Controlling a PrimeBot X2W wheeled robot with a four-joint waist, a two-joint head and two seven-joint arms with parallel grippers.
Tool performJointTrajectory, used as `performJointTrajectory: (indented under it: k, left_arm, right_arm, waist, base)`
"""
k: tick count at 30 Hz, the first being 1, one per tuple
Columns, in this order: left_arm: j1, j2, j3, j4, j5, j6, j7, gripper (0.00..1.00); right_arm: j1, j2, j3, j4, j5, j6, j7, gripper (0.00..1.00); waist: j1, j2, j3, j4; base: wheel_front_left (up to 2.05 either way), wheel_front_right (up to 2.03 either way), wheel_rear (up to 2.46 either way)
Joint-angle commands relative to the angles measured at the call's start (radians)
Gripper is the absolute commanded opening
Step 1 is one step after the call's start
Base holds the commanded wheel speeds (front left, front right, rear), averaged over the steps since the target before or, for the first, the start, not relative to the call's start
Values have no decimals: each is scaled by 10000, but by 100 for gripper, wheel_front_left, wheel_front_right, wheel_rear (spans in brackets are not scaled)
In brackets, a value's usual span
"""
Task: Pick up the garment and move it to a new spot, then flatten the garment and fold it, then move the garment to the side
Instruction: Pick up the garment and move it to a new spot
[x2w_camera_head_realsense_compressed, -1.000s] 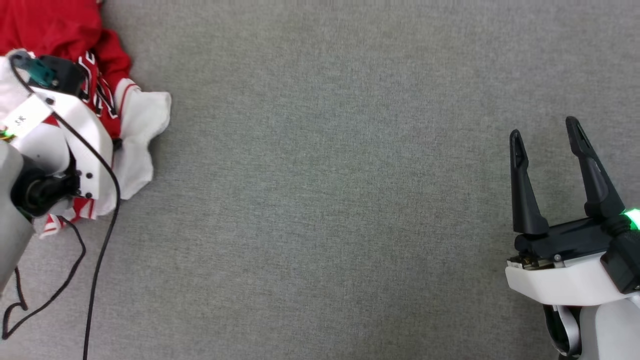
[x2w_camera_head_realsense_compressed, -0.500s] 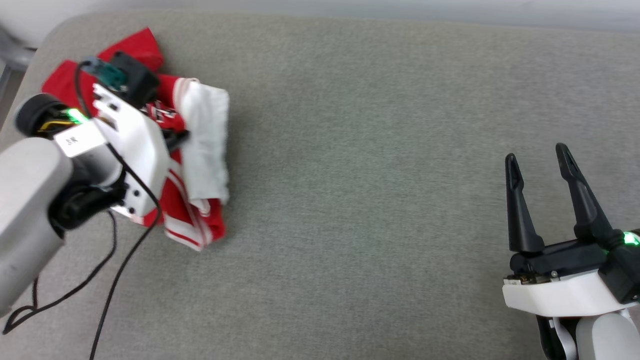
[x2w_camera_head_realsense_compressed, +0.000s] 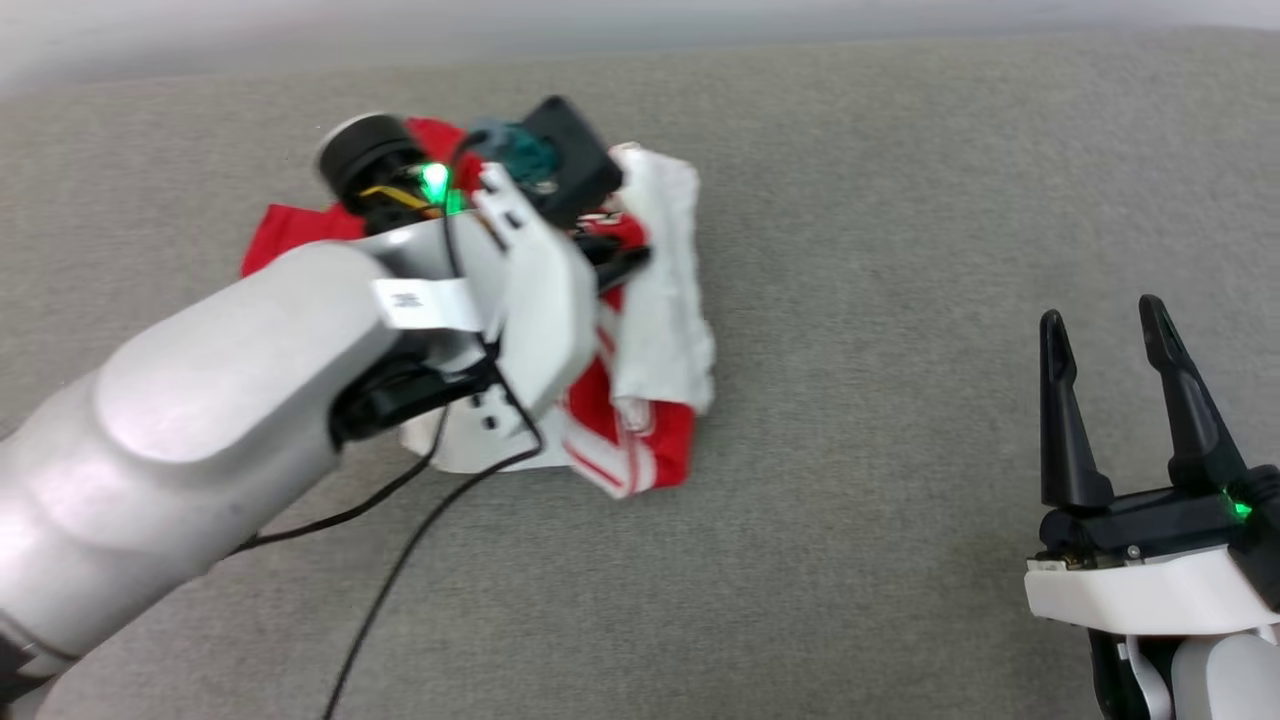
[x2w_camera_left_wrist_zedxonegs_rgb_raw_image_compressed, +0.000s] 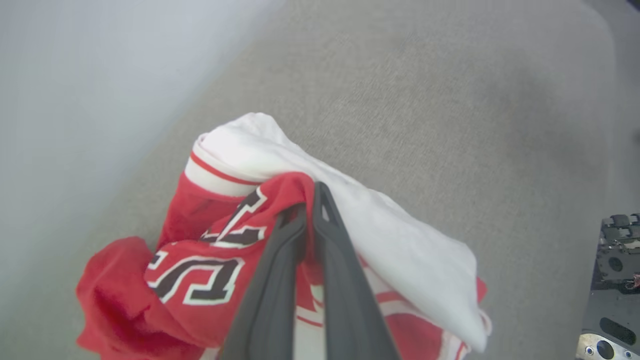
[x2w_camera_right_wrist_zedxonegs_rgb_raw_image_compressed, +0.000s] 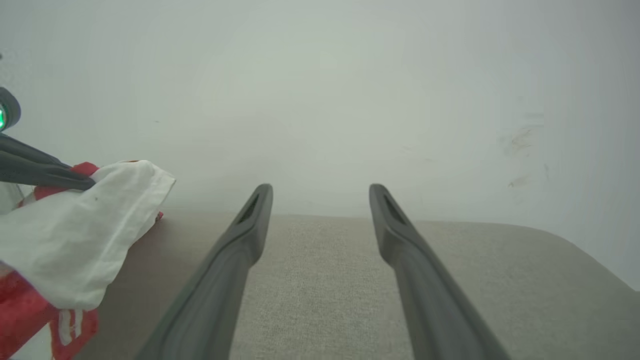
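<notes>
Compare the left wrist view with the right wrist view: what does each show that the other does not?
Left wrist view: black lettering on the garment, beside the fold the shut left gripper pinches. Right wrist view: the right gripper, open, holding nothing. Both: the garment's white sleeve, the left gripper's fingers, grey cushion, pale wall.

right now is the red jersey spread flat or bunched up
Bunched up: the garment is crumpled in folds, its white sleeve draped over the red, the lettering creased, and the left gripper pinches it shut.
</notes>
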Motion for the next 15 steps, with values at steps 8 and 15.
performJointTrajectory:
  k: [8, 15]
  left_arm:
    - [-989, -1625, -712, 522, 117, -12, -753, 0]
    - [-101, -2738, -775, 1501, 1166, -7, -694, 0]
  right_arm:
    - [-296, 17, -107, -145, 250, -5, -24, 100]
    - [-597, 18, -72, -231, 367, -5, -24, 100]
  waist:
    - [0, 0, 884, -1005]
    - [0, 0, 1479, -1278]
  base:
    - [0, 0, 0]
    - [0, 0, 0]
